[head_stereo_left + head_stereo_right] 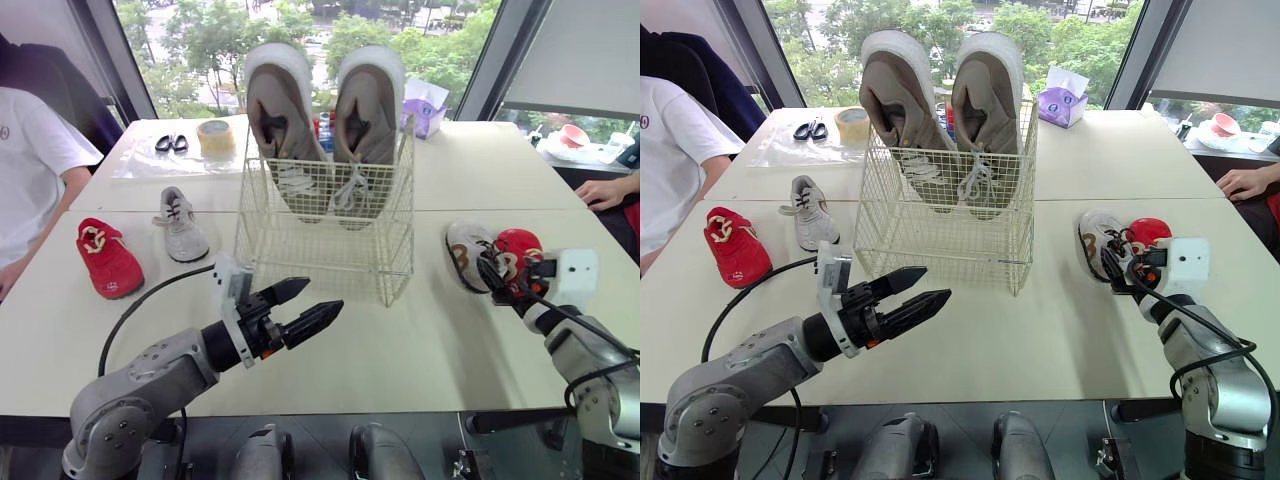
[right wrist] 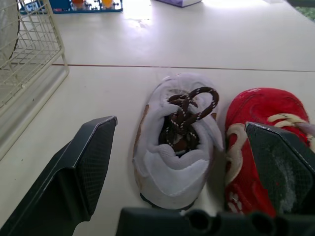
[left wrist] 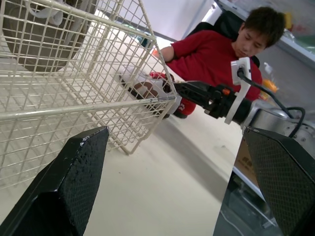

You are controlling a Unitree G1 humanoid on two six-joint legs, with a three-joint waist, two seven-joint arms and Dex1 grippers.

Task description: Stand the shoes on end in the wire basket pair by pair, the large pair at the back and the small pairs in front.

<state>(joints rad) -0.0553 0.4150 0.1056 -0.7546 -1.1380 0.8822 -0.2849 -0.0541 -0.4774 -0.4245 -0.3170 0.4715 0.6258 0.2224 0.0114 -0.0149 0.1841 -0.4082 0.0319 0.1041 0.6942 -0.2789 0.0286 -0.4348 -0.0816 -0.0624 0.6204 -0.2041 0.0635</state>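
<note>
Two small shoes lie on the table (image 1: 400,345) just under my right gripper (image 2: 178,127): a white shoe (image 2: 177,147) with brown laces (image 2: 189,110) and, right beside it, a red shoe (image 2: 253,147). My right fingers are spread wide, one above the bare table on the basket side of the white shoe, the other over the red one. I judge the step in hand to be picking up the white shoe, and that far finger is my worry. If I close as I stand, I would pinch both shoes or push the red one away, so I should shift toward the basket until the far finger drops into the seam between them, then squeeze across the padded collar rather than the soft toe. The wire basket (image 1: 320,262) stands mid-table with the large pair (image 1: 325,120) already on end at its back, so the front is free. I should lift well over the rim, turn the shoe on end and lower it against the front wall. My left gripper (image 1: 325,294) hangs parted and empty before the basket, with a grey shoe (image 1: 182,228) and another red shoe (image 1: 108,258) beyond it.
</note>
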